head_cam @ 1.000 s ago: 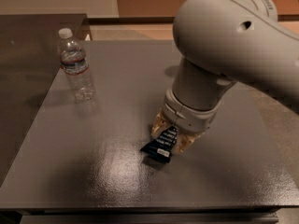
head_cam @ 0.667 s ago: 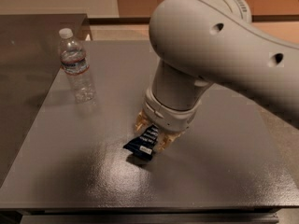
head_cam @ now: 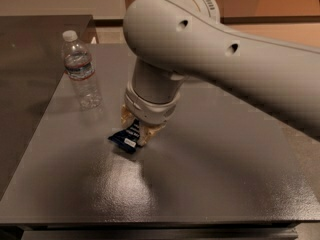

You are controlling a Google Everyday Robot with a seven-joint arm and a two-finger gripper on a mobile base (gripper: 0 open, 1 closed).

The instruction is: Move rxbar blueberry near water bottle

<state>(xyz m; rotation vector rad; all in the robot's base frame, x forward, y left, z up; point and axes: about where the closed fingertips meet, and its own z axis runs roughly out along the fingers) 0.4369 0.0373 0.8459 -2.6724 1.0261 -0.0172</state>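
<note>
The rxbar blueberry (head_cam: 125, 139) is a dark navy wrapper with a small white label, held at the tip of my gripper (head_cam: 134, 132) just above the grey table. The gripper is shut on the bar, and the big white arm hides only a little of the bar and the fingers. The water bottle (head_cam: 80, 70) stands upright at the table's back left, clear with a white cap and a blue-and-red label. The bar is to the right of and in front of the bottle, about a hand-length away.
The grey table (head_cam: 210, 174) ends at a front edge at the bottom of the view. A darker surface (head_cam: 30, 49) lies to the left, beyond the table's left edge. My white arm (head_cam: 210, 49) covers the table's back right.
My gripper has carried the bar to the left, closer to the water bottle. The bottle has not moved.
</note>
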